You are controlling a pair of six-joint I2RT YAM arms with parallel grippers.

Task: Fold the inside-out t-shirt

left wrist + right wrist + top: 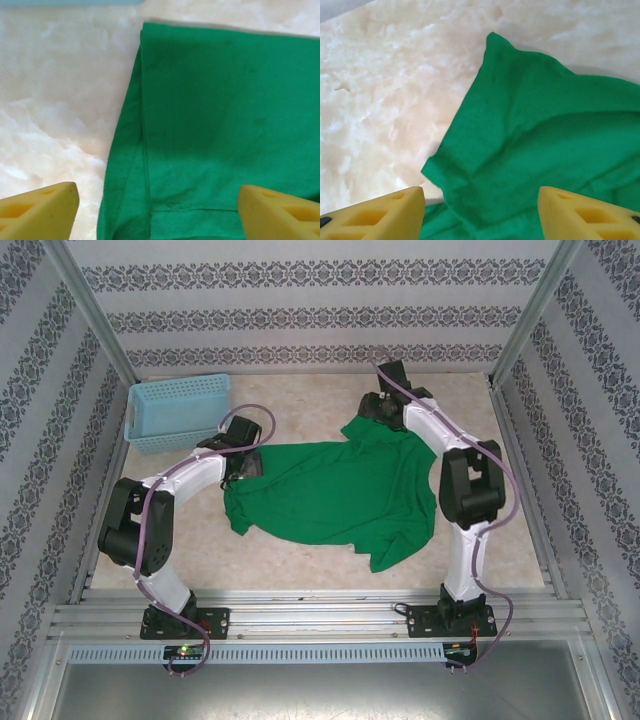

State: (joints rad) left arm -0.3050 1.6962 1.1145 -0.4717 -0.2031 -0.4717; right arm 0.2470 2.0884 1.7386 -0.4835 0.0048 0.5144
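Observation:
The inside-out t-shirt (pixel 330 495) is bright green and lies spread, somewhat rumpled, in the middle of the table. My left gripper (pixel 243 468) hovers over its left edge. In the left wrist view the left gripper (pixel 159 214) stands open, its yellow fingers (pixel 40 212) wide apart above the shirt's (pixel 225 110) side seam and hem. My right gripper (pixel 375 415) is at the shirt's far right corner. There the right gripper (pixel 481 215) is open too, straddling a folded-over flap of the shirt (pixel 545 130) without pinching it.
A light blue mesh basket (pixel 178 410) stands at the far left corner of the pale marbled table (pixel 300 410); its edge (pixel 70 2) shows ahead of the left gripper. Patterned walls and metal posts enclose the table on three sides.

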